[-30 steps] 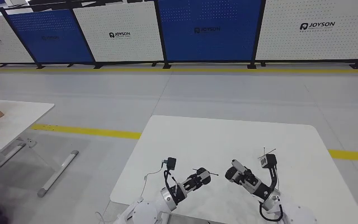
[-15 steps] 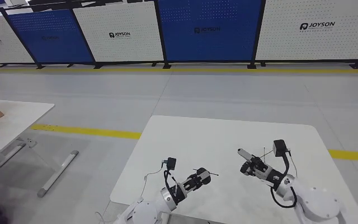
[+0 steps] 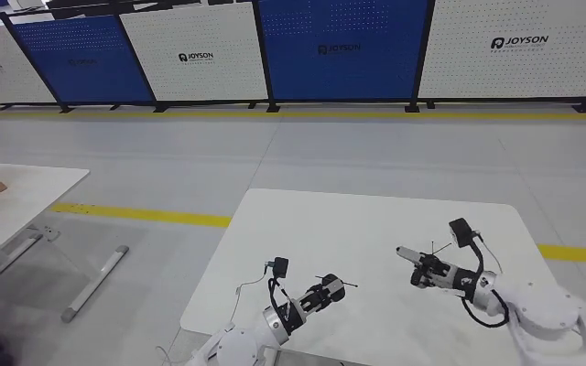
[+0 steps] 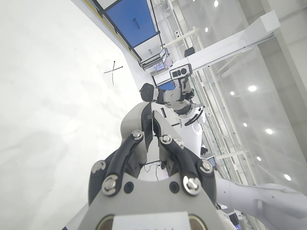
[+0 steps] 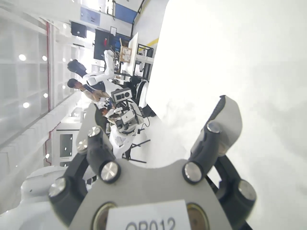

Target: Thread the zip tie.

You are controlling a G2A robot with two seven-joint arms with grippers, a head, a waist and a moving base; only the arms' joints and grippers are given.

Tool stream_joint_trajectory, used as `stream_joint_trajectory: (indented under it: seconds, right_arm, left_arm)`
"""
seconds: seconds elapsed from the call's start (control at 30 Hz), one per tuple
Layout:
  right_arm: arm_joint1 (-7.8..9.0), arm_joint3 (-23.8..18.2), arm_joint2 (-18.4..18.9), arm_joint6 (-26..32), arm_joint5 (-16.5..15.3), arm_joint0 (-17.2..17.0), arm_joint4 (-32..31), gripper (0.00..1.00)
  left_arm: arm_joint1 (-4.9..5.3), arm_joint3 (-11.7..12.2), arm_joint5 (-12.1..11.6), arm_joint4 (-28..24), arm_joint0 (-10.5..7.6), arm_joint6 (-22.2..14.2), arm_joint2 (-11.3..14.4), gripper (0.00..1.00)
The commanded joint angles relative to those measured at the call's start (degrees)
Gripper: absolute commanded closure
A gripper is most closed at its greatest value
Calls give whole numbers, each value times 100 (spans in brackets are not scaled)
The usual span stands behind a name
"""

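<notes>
Left end effector (image 4: pixel 151 116) tight on zip tie (image 4: pixel 152 125), right end effector (image 5: pixel 158 104) spread, empty, over white table (image 3: pixel 366 229), pegboard panels (image 3: pixel 197 46) behind.

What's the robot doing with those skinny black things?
It's working on threading a zip tie. The left pincer is shut on one thin black zip tie, held above the white table. The right pincer is open and holds nothing, near two more zip ties lying crossed on the table. Nothing is threaded yet.
</notes>
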Motion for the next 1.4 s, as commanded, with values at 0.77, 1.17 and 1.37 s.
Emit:
stream_joint_trajectory:
  seconds: [0.77,1.17,1.37]
  right_arm:
    - [167,221,-277,1063,33,836,-1577,0]
    - [403,1886,-1340,1759,-1049,2356,-1979,0]
    - [402,1978,-1429,1759,-1061,2449,-1986,0]
  left_arm:
    - [0,0,0,0,0,0,0,100]
    - [0,0,0,0,0,0,0,100]
    - [0,0,0,0,0,0,0,100]
